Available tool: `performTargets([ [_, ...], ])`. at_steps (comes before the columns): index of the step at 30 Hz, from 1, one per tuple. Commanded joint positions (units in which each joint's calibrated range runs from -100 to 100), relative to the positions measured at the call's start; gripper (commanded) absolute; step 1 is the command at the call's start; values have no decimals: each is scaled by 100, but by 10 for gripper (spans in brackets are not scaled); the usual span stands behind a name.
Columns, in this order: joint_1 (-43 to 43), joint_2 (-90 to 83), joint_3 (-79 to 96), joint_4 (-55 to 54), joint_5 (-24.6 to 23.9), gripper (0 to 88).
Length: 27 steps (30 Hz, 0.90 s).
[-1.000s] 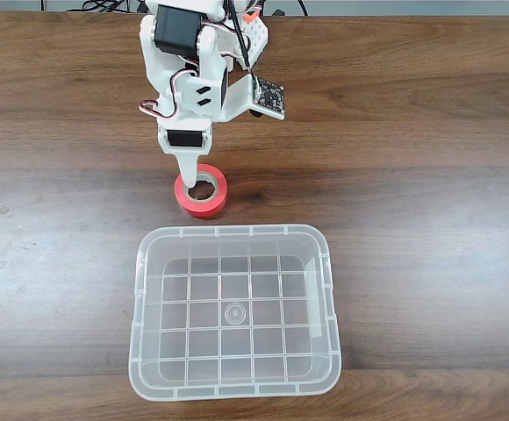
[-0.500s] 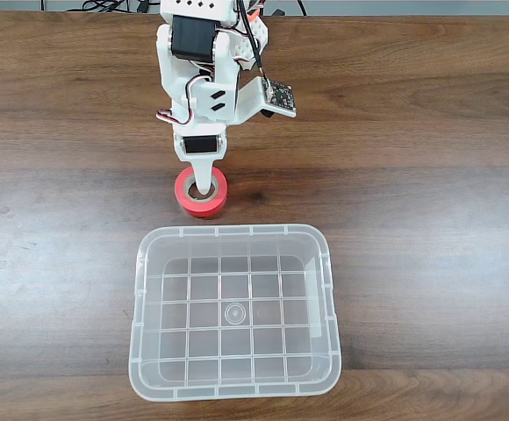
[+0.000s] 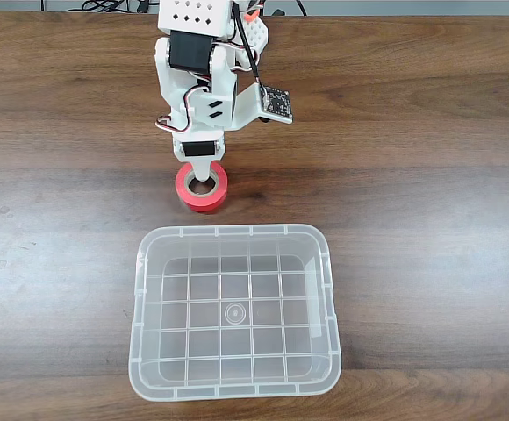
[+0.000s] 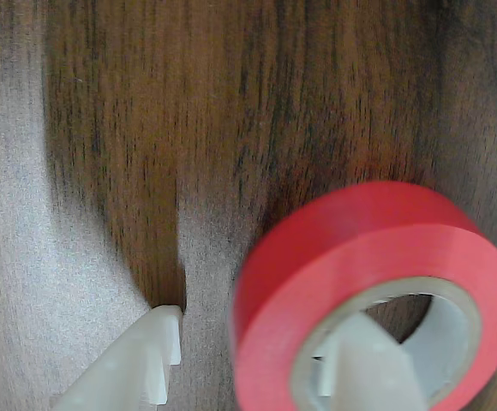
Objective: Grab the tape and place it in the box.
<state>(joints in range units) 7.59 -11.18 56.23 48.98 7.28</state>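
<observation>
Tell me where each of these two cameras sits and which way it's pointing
Fixed view: sits above the table, looking down at the tape and the box; the white arm enters from the top edge, gripper at the roll.
Wrist view: rides on the gripper, facing the wood close up; one finger stands outside the tape, the other inside its core.
Both share the red tape, the gripper and the wooden tabletop.

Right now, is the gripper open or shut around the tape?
Open. In the wrist view one finger sits inside the tape core, the other finger outside, apart from the roll's wall.
</observation>
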Motion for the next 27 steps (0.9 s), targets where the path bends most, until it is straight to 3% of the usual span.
performTargets([
  [1,75,-9,-134,-10,10,67],
  [16,90,-81,-134,59,15,67],
  [27,170,-1931,-2132,2311,0,67],
])
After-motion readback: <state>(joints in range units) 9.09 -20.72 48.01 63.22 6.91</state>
